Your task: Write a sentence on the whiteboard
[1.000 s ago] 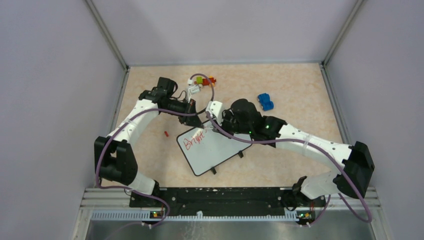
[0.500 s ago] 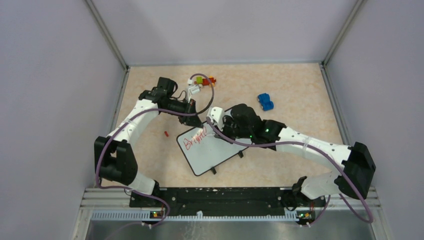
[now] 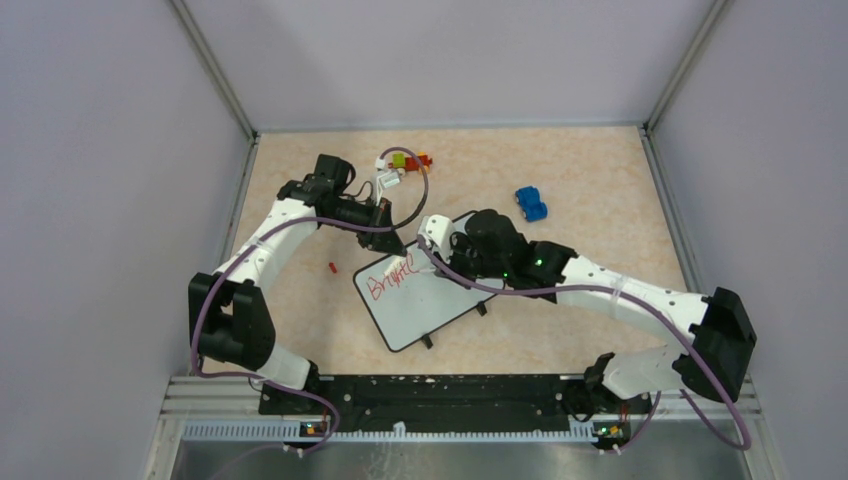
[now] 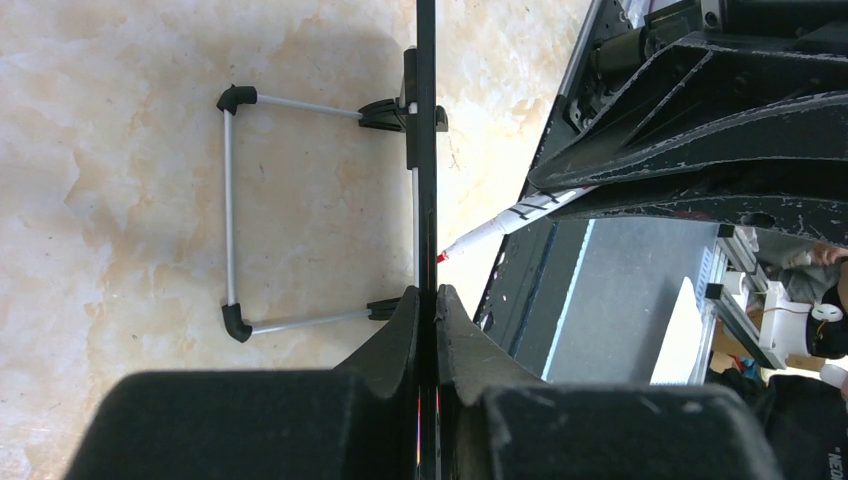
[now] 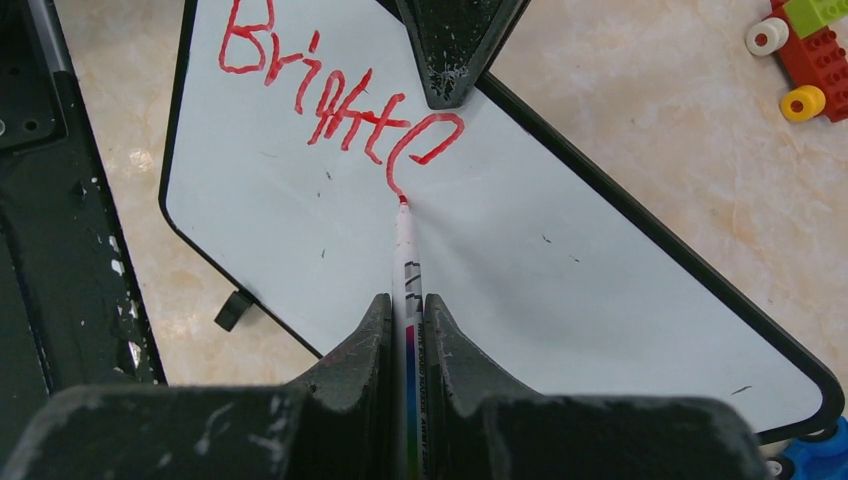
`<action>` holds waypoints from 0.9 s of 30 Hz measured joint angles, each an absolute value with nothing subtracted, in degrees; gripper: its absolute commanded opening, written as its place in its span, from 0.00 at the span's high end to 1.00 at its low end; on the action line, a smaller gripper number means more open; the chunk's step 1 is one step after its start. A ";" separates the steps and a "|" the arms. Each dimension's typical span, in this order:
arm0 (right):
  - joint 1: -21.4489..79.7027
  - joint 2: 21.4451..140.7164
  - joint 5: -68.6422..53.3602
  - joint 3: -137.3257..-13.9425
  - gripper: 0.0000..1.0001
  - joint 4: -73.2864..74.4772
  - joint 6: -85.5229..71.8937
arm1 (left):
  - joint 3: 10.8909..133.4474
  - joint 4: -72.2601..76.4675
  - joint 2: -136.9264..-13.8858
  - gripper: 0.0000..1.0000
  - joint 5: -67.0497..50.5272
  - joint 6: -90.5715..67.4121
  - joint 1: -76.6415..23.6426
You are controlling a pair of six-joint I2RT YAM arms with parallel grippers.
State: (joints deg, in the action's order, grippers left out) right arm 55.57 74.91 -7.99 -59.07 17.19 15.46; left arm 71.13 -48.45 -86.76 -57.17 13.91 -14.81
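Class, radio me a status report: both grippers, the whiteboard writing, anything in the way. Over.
Left gripper shut on whiteboard edge. Right gripper shut on marker, tip at last red stroke. Sentence unfinished, first word only. Toy bricks lie off the board.

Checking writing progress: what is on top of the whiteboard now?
On the whiteboard, a red unfinished sentence, roughly "Brighte", with the marker tip touching its last stroke. The left gripper clamps an edge, hiding whatever lies under its finger.
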 measured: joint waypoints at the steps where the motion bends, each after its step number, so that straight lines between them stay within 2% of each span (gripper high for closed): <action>1: 55.57 74.91 -7.99 -59.27 1.00 17.52 15.46 | 71.13 -48.45 -86.76 1.00 -57.19 13.91 -14.81; 27: 55.07 75.77 -5.85 -63.05 1.00 17.15 16.56 | 71.13 -48.49 -86.76 1.00 -57.41 13.91 -14.81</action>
